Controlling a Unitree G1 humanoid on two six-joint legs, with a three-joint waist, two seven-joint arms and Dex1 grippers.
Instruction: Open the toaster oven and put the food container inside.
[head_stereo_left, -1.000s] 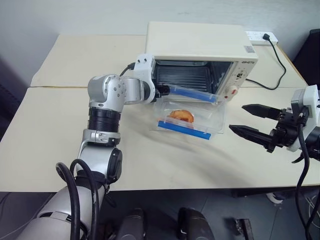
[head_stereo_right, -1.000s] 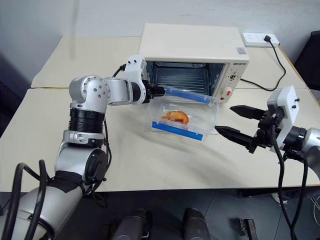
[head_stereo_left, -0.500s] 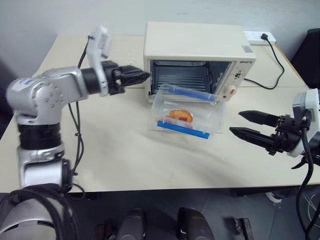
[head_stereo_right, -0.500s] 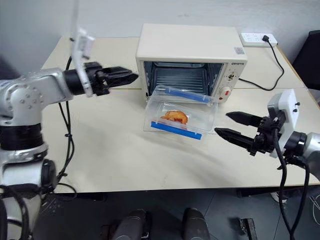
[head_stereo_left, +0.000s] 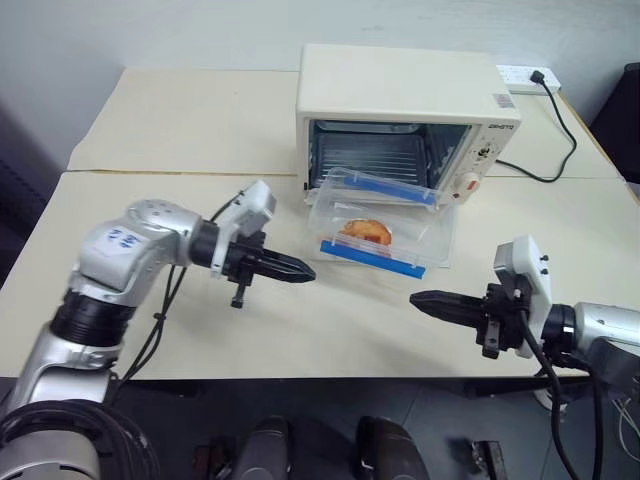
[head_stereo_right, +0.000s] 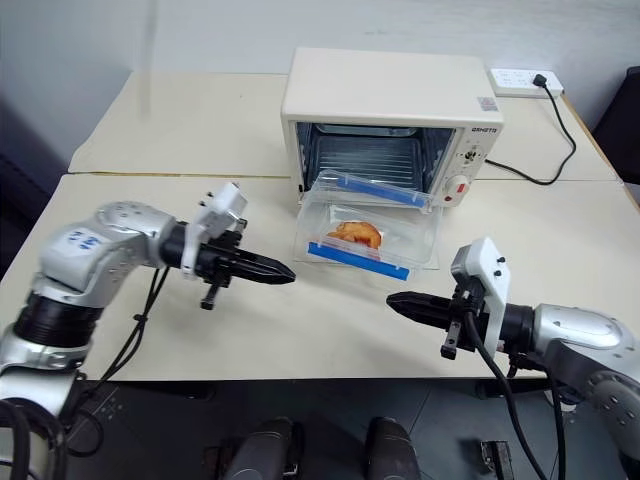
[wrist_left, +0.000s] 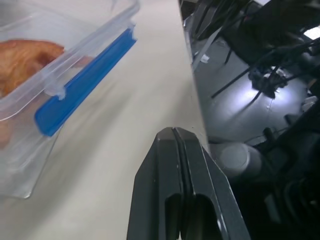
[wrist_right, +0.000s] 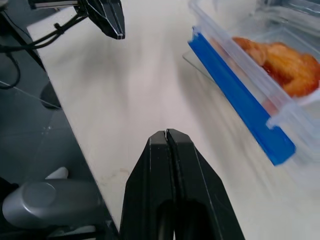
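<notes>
The cream-white toaster oven (head_stereo_left: 400, 85) stands at the back of the table with its door down and its rack showing. The food container (head_stereo_left: 380, 225), clear with blue clip strips and orange food inside, lies tilted on the lowered door, its far edge at the oven's mouth. My left gripper (head_stereo_left: 305, 274) is shut and empty, low over the table to the front left of the container and pointing right. My right gripper (head_stereo_left: 418, 298) is shut and empty too, to the container's front right, pointing left. In the right wrist view the container (wrist_right: 260, 75) lies to the upper right of the shut fingertips.
A white power strip (head_stereo_left: 527, 74) with a black cable (head_stereo_left: 560, 140) lies at the back right behind the oven. The table (head_stereo_left: 150, 130) is two tops joined by a seam, and its front edge runs just below both grippers.
My left gripper left the oven's mouth, swung out left, then dropped back near the table's front, and it shut. The right gripper shut and moved left and down. The container stayed put.
</notes>
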